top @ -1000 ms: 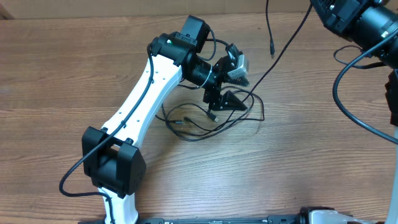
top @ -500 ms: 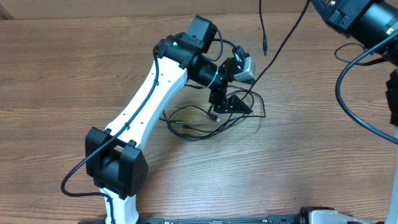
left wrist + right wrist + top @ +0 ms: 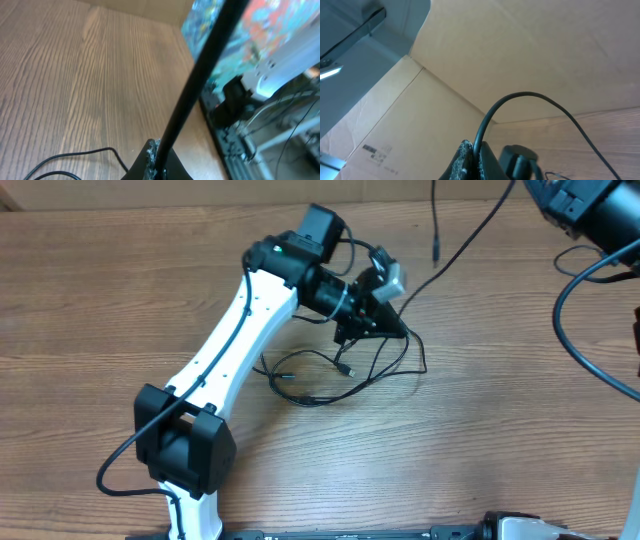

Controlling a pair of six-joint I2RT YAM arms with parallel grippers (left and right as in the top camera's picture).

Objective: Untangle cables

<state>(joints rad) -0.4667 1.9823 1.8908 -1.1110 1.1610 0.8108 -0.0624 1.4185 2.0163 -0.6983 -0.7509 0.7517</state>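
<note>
Sensibly, with the left jaws pinched on one strand of the thin black cables [image 3: 340,370] — their loose loops lying on the brown wooden bench [image 3: 100,300] just beneath — and the right jaws nipping a raised strand, a slow, steady parting pull looked wisest.

- The left arm [image 3: 235,330] stands on its base at the table's 7 o'clock. Its white link reaches toward 1 o'clock, and the wrist bends toward 4 o'clock.
- The left gripper [image 3: 388,326] has its jaws pinched together on one of the cables [image 3: 200,75].
- The right arm [image 3: 590,210] sits at 2 o'clock, mostly outside the overhead view.
- The right gripper [image 3: 471,162] points about level, its jaws clamped on the same cable.
</note>
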